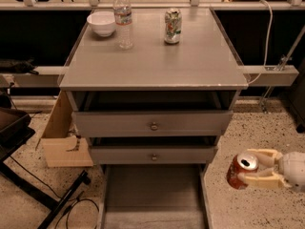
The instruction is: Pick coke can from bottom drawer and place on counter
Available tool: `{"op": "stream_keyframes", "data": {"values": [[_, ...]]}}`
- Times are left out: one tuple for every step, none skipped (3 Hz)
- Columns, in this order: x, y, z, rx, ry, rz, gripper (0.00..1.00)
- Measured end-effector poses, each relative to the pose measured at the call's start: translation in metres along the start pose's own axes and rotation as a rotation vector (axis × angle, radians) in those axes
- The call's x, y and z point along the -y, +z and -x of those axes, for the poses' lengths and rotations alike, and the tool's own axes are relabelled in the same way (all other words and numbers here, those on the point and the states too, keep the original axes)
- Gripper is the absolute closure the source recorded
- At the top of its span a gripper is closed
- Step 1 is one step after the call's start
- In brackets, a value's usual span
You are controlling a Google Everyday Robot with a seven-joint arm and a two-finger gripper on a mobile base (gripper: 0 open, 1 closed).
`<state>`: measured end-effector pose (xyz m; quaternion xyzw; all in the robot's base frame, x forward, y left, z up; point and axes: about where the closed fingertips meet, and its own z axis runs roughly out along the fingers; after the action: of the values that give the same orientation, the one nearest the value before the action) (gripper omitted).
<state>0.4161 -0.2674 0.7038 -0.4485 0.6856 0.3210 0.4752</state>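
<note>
My gripper (251, 170) is at the lower right, to the right of the cabinet and above the floor. It is shut on the coke can (240, 170), a red-orange can with a silver top, held tilted between pale fingers (259, 181). The bottom drawer (153, 194) is pulled out at the bottom centre, a shallow grey tray with nothing visible in it. The counter (152, 56) is the flat grey top of the cabinet, higher and to the left of the can.
On the counter stand a white bowl (101, 22), a clear water bottle (123, 18) and a green-and-white can (172, 26). Two knobbed drawers (153, 126) sit above the bottom one. A cardboard box (61, 135) and black stand legs (57, 202) lie at the left.
</note>
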Motion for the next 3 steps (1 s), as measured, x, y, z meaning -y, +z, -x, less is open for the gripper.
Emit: {"op": "stream_keyframes", "data": {"values": [[0.027,-0.013,0.076,0.030,-0.002,-0.101,1.00],[0.058,-0.012,0.151,0.061,-0.002,-0.174,1.00],[0.093,0.002,0.214,0.097,0.001,-0.213,1.00]]}}
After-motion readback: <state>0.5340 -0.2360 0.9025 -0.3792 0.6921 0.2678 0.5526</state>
